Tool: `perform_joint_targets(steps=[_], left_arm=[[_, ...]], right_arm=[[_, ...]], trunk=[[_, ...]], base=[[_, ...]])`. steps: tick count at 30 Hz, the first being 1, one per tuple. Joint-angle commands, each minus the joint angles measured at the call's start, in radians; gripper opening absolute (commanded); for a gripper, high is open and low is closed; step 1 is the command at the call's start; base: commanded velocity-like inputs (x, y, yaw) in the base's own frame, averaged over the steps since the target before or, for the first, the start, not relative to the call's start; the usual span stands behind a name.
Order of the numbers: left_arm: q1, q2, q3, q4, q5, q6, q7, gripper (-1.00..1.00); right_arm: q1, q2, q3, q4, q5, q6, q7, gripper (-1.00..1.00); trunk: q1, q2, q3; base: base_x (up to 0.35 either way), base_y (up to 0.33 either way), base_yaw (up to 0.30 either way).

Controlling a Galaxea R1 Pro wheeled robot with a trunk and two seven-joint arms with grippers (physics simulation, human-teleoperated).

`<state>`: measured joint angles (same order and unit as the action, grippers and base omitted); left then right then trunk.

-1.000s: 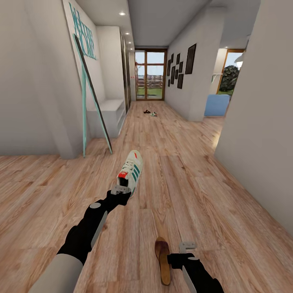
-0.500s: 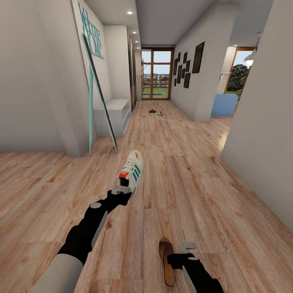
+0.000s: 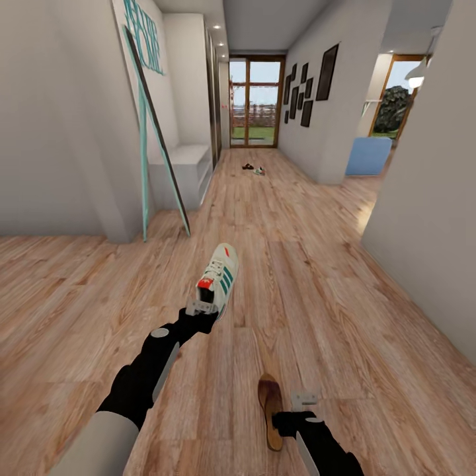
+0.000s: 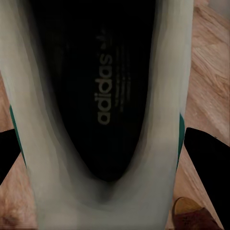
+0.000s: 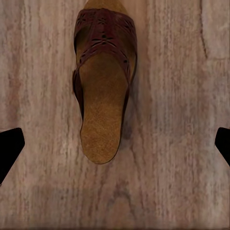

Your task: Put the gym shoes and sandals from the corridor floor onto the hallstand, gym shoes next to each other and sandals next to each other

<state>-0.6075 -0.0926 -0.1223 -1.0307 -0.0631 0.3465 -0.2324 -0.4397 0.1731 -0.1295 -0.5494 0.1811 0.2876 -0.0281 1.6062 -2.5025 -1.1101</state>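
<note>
Ahead, wide corridor floor (image 3: pixel 317 291), walls apart.

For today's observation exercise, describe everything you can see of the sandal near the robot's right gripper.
The sandal is small, with a wide dark brown leather-looking strap punched in a pattern across the front and a tan, cork-like footbed. It lies flat and upright on the wood-plank floor, casting a thin shadow along one side. In the head view it sits just left of the right gripper, toe pointing down the corridor. In the right wrist view the fingers stand wide on either side and nothing touches the sandal but the floor.
</note>
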Motion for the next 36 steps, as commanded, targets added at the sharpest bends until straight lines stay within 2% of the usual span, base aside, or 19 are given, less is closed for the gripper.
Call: perform_joint_targets(steps=[1,5,6,7,12,24,36], left_arm=[[-0.002,-0.001,0.001,-0.002,-0.006,0.005,-0.005,-1.0],[-0.003,-0.001,0.001,-0.002,-0.005,0.005,-0.005,-1.0],[-0.003,-0.002,0.002,-0.002,-0.005,0.005,-0.005,-1.0],[-0.003,-0.003,0.002,-0.002,-0.004,0.005,-0.005,-1.0],[-0.003,-0.003,0.003,-0.002,-0.005,0.005,-0.006,-1.0],[0.0,-0.003,0.003,-0.001,-0.005,0.003,-0.007,-1.0],[0.001,-0.003,0.003,-0.001,-0.006,0.003,-0.007,-1.0]], right_arm=[[0.0,0.001,-0.006,-0.002,0.01,0.005,0.002,1.0],[0.0,0.001,-0.007,-0.001,0.011,-0.017,0.002,1.0],[0.0,0.001,-0.007,-0.001,0.011,-0.039,0.002,1.0],[0.0,0.001,-0.006,-0.001,0.012,-0.133,0.001,1.0],[0.0,0.001,-0.006,0.0,0.013,-0.241,0.001,1.0],[0.0,0.001,-0.005,-0.001,0.014,-0.263,0.0,1.0],[0.0,0.001,-0.005,-0.001,0.014,-0.263,-0.001,1.0]], trunk=[[0.0,-0.001,-0.007],[0.002,-0.002,-0.028],[0.002,-0.002,-0.034],[0.003,-0.002,-0.039],[0.005,-0.003,-0.067],[0.01,-0.006,-0.126],[0.01,-0.006,-0.127]], base=[[0.0,0.0,0.0],[0.0,0.0,0.0],[0.0,0.0,0.0],[0.0,0.0,0.0],[0.0,0.0,0.0],[0.0,0.0,0.0],[0.0,0.0,0.0]])
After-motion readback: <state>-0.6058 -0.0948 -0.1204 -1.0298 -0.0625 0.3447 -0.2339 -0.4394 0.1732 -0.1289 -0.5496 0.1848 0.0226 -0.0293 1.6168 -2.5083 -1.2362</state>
